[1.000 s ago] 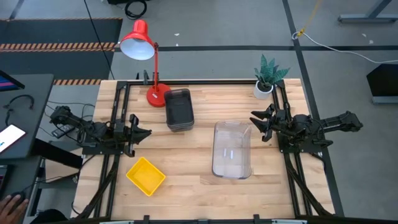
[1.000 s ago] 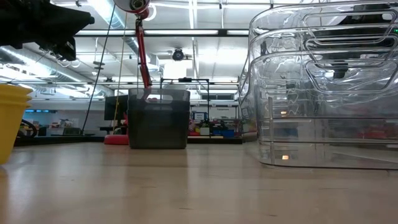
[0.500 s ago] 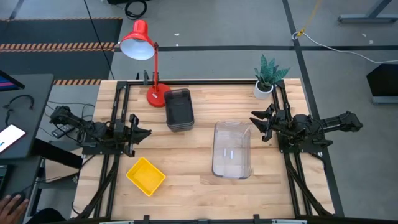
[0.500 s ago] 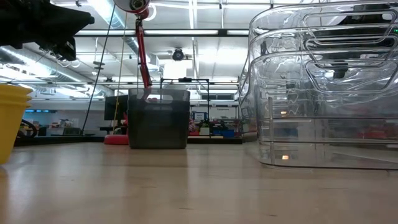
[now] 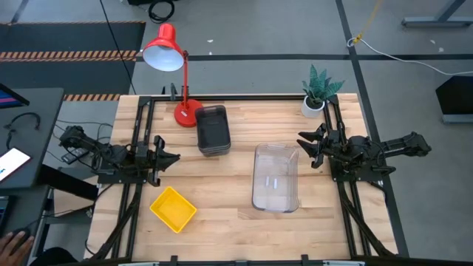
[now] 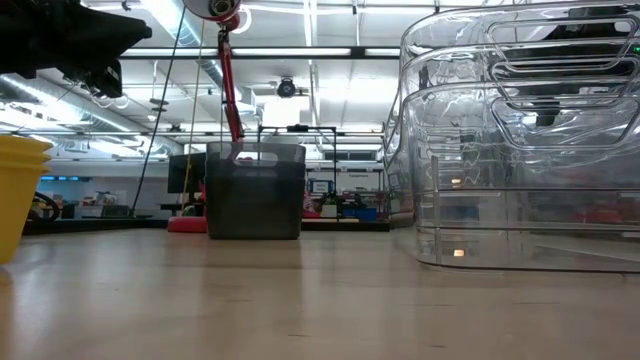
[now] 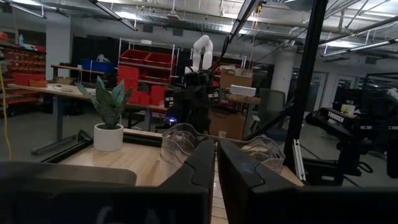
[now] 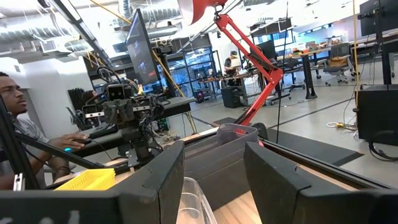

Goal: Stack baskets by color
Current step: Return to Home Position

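Beside the stacked clear baskets [image 5: 276,177], right hand [image 5: 304,150] gapes empty; left hand [image 5: 170,157] clenched.

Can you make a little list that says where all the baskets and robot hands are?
Yellow baskets: one pile, near left gripper
Dark grey baskets: one pile, beside red desk lamp
Clear baskets: three nested, mid-table
Left gripper: table's left side, shut, empty
Right gripper: table's right side, open, empty
Potted plant: corner near right gripper

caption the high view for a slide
Sorted: yellow basket stack, dark grey stack, clear stack on the table; left claw, right claw at its sides.
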Controlling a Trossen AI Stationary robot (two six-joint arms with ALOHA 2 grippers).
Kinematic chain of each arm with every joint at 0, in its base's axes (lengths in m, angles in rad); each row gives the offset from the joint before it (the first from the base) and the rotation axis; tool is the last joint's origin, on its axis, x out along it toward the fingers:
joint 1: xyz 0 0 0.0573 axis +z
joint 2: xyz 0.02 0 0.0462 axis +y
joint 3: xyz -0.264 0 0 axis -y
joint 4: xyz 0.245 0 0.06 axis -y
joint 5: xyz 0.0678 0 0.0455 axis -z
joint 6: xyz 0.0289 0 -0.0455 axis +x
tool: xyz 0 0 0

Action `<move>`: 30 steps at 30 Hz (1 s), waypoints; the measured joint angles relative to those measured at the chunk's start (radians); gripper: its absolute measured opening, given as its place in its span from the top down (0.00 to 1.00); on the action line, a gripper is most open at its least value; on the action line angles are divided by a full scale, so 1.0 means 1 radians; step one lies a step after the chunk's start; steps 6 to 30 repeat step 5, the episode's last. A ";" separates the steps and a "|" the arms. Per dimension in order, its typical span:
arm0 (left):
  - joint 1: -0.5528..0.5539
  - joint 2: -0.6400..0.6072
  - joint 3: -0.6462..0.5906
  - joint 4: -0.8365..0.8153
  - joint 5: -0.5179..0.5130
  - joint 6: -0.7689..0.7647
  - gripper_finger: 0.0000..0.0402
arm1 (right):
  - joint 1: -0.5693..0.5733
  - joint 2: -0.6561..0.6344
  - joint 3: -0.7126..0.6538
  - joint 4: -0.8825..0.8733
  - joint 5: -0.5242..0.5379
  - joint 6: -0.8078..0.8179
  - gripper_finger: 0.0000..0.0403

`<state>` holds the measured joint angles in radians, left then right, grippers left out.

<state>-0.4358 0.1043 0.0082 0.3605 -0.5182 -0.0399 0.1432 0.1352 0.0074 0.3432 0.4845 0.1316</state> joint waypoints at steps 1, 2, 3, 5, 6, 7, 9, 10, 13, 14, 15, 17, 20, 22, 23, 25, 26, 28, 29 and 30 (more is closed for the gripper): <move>0.000 0.000 0.000 0.000 0.000 0.000 0.94 | 0.000 0.000 0.000 0.000 0.000 0.000 0.57; 0.000 0.000 0.000 0.000 0.000 0.000 0.94 | 0.000 0.000 0.000 0.000 0.000 0.000 0.57; 0.000 0.000 0.000 0.000 0.000 0.000 0.94 | 0.000 0.000 0.000 0.000 0.000 0.000 0.57; 0.000 0.000 0.000 0.000 0.000 0.000 0.93 | 0.000 0.000 0.000 0.000 0.000 0.000 0.57; 0.000 0.000 0.000 0.000 0.000 0.000 0.93 | 0.000 0.000 0.000 0.000 0.000 0.000 0.57; 0.000 0.000 0.000 0.000 0.000 0.000 0.93 | 0.000 0.000 0.000 0.000 0.000 0.000 0.57; 0.000 0.000 0.000 0.000 0.000 0.000 0.93 | 0.000 0.000 0.000 0.000 0.000 0.000 0.57; 0.000 0.000 0.000 0.000 0.000 0.000 0.93 | 0.000 0.000 0.000 0.000 0.000 0.000 0.57; 0.000 0.000 0.000 0.000 0.000 0.000 0.93 | 0.000 0.000 0.000 0.000 0.000 0.000 0.57; 0.000 0.000 0.000 0.000 0.000 0.000 0.93 | 0.000 0.000 0.000 0.000 0.000 0.000 0.57; 0.000 0.000 0.000 0.000 0.000 0.000 0.93 | 0.000 0.000 0.000 0.000 0.000 0.000 0.57; 0.000 0.000 0.000 0.000 0.000 0.000 0.93 | 0.000 0.000 0.000 0.000 0.000 0.000 0.57; 0.000 0.000 0.000 0.000 0.000 0.000 0.93 | 0.000 0.000 0.000 0.000 0.000 0.000 0.57; 0.000 0.000 0.000 0.000 0.000 0.000 0.93 | 0.000 0.000 0.000 0.000 0.000 0.000 0.57; 0.000 0.000 0.000 0.000 0.000 0.000 0.93 | 0.000 0.000 0.000 0.000 0.000 0.000 0.57; 0.000 0.000 0.000 0.000 0.000 0.000 0.93 | 0.000 0.000 0.000 0.000 0.000 0.000 0.57; 0.000 0.000 0.000 0.000 0.000 0.000 0.93 | 0.000 0.000 0.000 0.000 0.000 0.000 0.57; 0.000 0.000 0.000 0.000 0.000 0.000 0.93 | 0.000 0.000 0.000 0.000 0.000 0.000 0.57; 0.000 0.000 0.000 0.000 0.000 0.000 0.93 | 0.000 0.000 0.000 0.000 0.000 0.000 0.57; 0.000 0.000 0.000 0.000 0.000 0.000 0.93 | 0.000 0.000 0.000 0.000 0.000 0.000 0.57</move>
